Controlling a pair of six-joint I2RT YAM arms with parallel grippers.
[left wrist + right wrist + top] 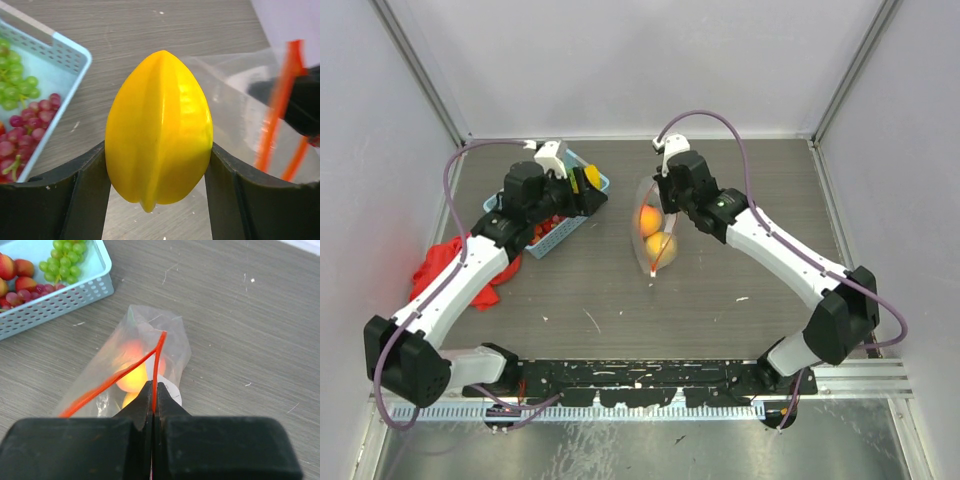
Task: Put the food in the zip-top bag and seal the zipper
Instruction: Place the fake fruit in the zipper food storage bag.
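Grey wood-grain tabletop [720, 290] under two arms. The left gripper [157, 152] clamps a yellow ridged toy star fruit [159, 115] at its widest part: seemingly hard, light, glossy (likely slippery). Right of it, the right gripper [153, 387] pinches the red-orange zipper [159, 352] of the clear, floppy zip-top bag [177, 340], peaches [131, 379] inside.

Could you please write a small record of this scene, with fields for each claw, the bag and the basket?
left claw: grips the yellow fruit
right claw: shut on one strip of the zipper
zip-top bag: mouth open, two orange fruits inside
basket: green grapes, red grapes
sealed: not yet
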